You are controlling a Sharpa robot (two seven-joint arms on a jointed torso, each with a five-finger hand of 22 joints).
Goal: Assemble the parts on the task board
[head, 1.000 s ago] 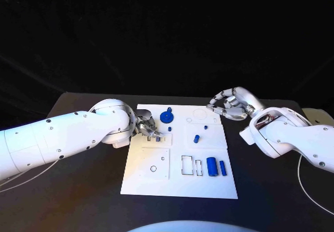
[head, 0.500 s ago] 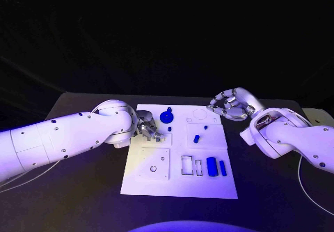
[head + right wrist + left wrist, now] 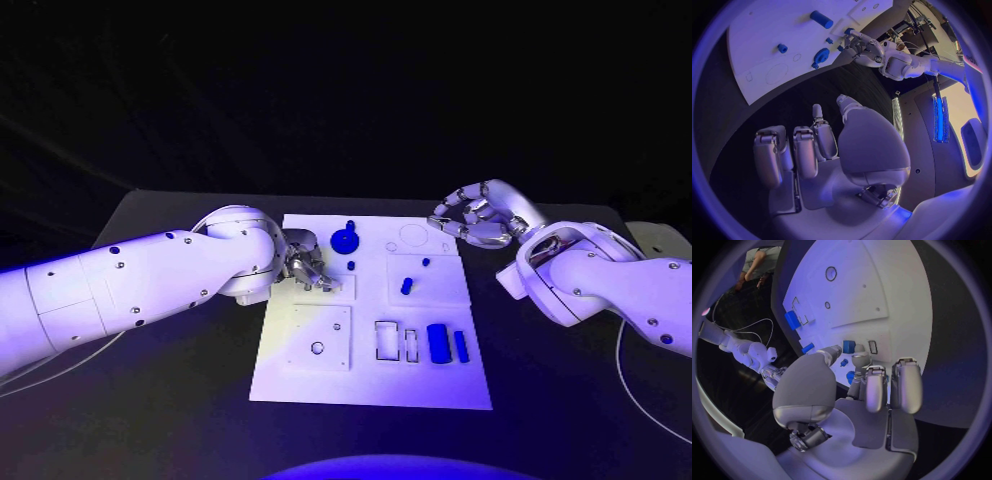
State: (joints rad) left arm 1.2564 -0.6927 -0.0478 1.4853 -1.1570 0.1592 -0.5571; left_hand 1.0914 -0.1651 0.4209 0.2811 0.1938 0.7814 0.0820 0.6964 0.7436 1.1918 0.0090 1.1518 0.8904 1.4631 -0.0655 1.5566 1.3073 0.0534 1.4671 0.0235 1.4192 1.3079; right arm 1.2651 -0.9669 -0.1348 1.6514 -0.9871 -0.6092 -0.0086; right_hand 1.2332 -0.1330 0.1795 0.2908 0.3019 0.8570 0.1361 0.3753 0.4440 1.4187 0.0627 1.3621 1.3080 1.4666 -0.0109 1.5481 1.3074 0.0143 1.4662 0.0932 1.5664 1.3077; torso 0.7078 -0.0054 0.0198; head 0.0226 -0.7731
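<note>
The left hand (image 3: 307, 266) is clearly the nearer one to the work. It stands over the left edge of the task board (image 3: 372, 385), and the small blue part (image 3: 351, 266) lies just beside its fingers (image 3: 870, 385), toward the middle of the board. In the left wrist view the fingers are curled down well above the board with blue pieces just beyond their tips; I cannot tell if they pinch something. A larger round blue part (image 3: 345, 241) stands a little farther back, near the far edge of the board.

The left arm comes in low across the bench (image 3: 173, 370), wrist bent toward the board. The right hand (image 3: 473, 217) hovers off the far right corner of the board, fingers curled in and holding nothing. Two long blue parts (image 3: 438, 344) lie side by side near the front, their long axes pointing front to back, well apart from both hands.
</note>
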